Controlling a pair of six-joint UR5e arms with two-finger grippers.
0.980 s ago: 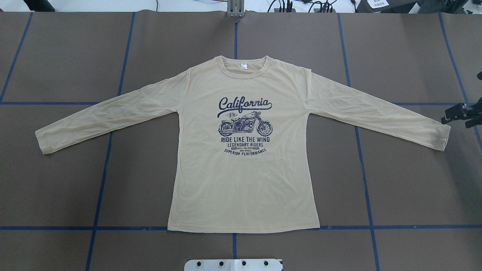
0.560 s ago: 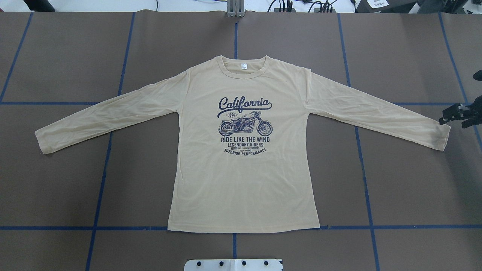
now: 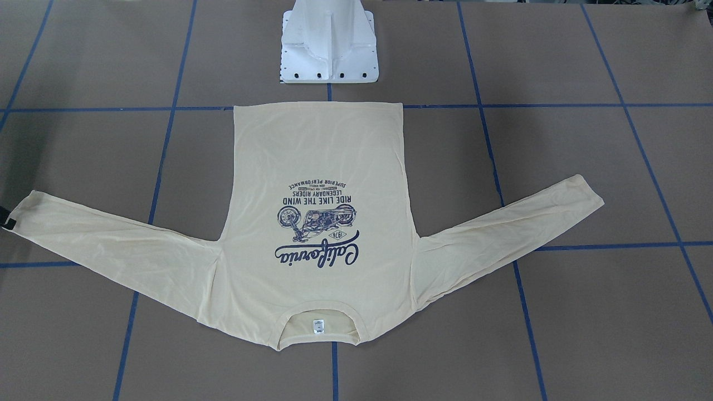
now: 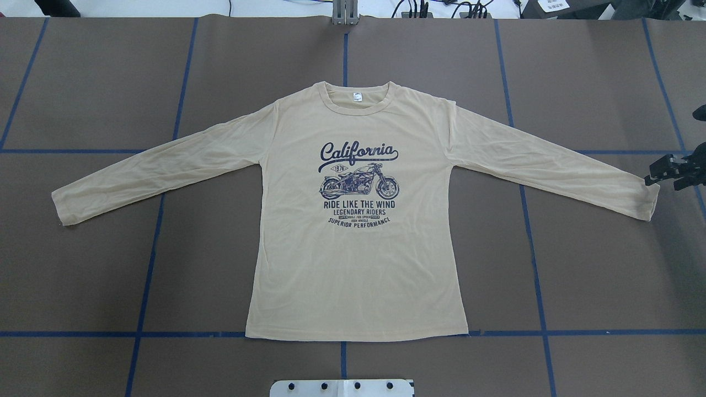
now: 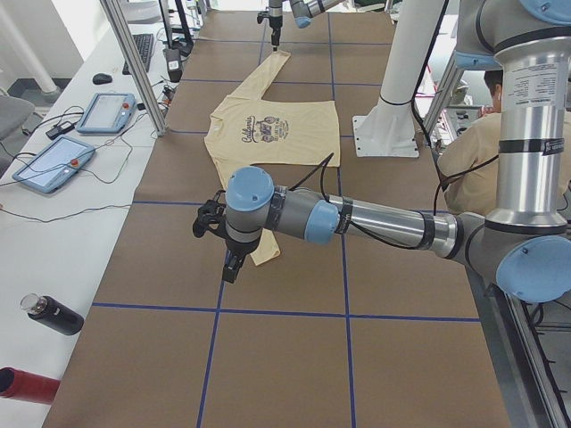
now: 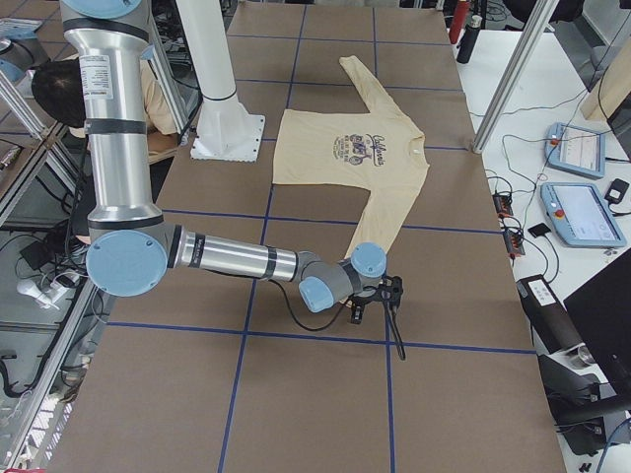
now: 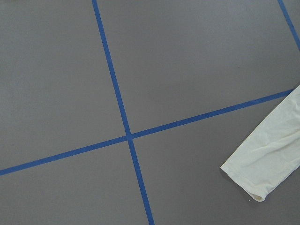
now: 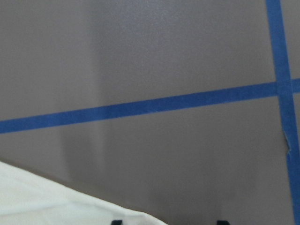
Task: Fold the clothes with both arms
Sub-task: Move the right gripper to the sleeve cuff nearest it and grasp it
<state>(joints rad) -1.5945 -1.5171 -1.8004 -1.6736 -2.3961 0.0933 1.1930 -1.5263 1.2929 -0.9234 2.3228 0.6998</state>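
At the bench's (image 4: 606,275) right edge the right gripper (image 4: 652,172), jaws spread, hangs just beside the T-shirt's (image 4: 358,264) cuff (image 4: 648,201). It should go in low & pinch the cuff's 2 layers together. Left gripper (image 5: 232,266): can't tell how its jaws stand.

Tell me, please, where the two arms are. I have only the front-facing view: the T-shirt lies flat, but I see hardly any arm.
Observer: The right hand is beside the cuff of the T-shirt sleeve on the robot's right.
Operator: Is it open?
Observer: Yes. The right wrist view shows its two fingertips well apart.
Operator: And the other one?
Observer: In the exterior left view the left hand points down close to the other cuff. I cannot tell whether it is open.
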